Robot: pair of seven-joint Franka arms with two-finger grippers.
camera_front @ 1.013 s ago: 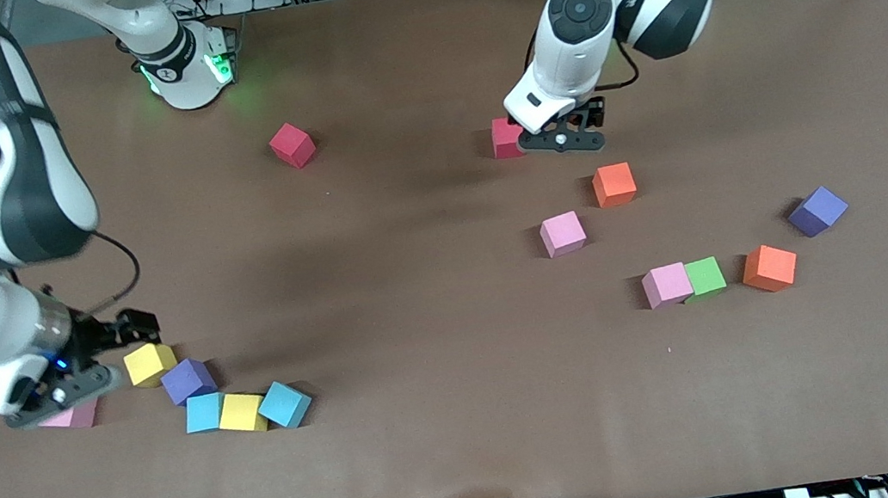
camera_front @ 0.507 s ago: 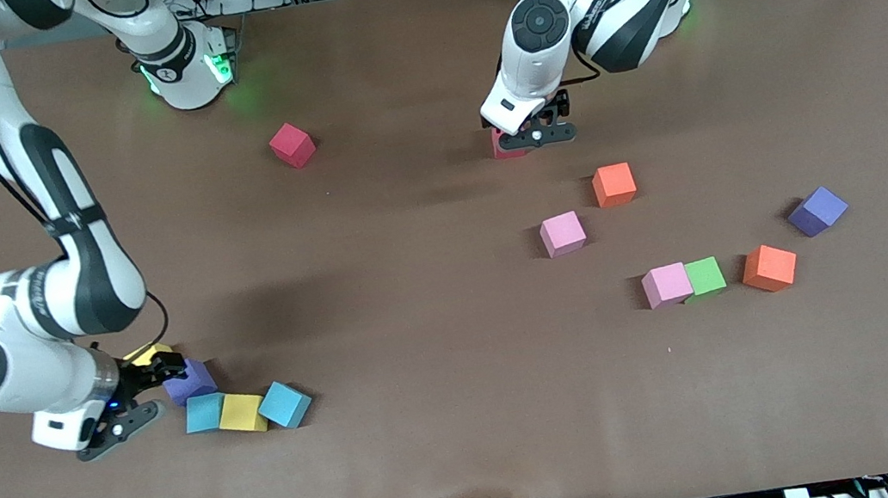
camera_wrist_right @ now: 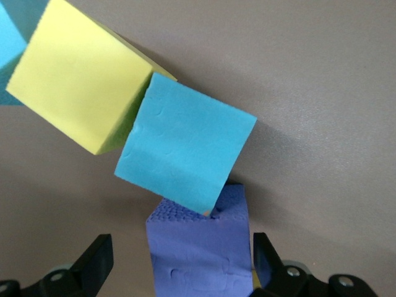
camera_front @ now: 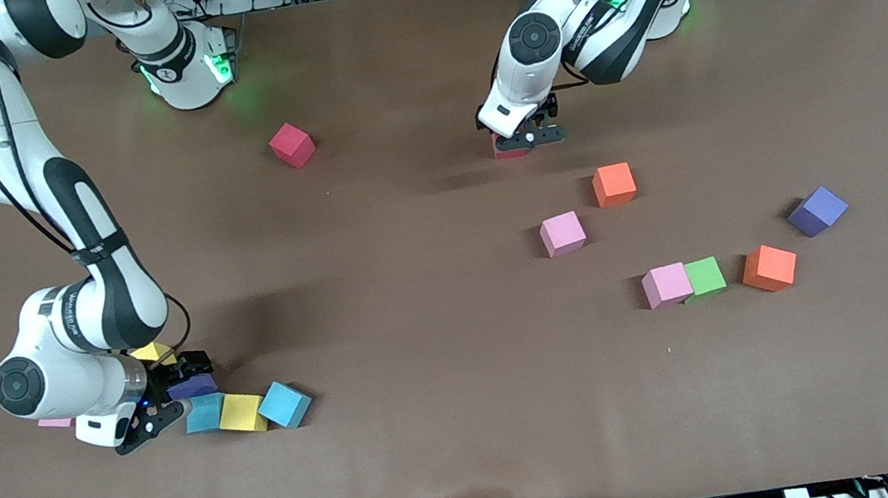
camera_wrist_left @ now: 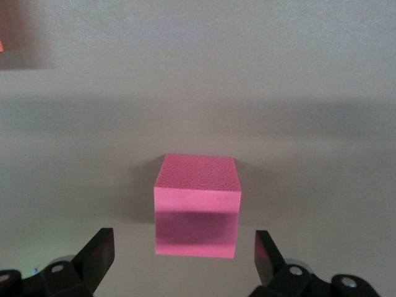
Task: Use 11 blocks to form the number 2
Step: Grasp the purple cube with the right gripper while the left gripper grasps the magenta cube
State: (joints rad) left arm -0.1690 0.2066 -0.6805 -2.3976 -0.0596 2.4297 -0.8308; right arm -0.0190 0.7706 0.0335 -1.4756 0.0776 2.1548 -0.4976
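The left gripper has its jaws apart, one on each side of a red block that sits on the bench near the left arm's base; the wrist view shows clear gaps between the fingers and the block's sides, so nothing is clamped. In the front view this gripper hides most of that block.

The right gripper also stands with jaws apart, straddling a purple block at the right arm's end of the bench, low over it without pressing its sides. A light blue block touches the purple one's corner, and a yellow block lies against the light blue one. In the front view the right gripper sits over this cluster, where a second light blue block ends the row and another yellow block peeks out beside the arm. A pink block shows just under the arm's wrist.

Well apart from both grippers: a second red block near the right arm's base, an orange block, a pink one, a pink-and-green pair touching, another orange block and a purple block
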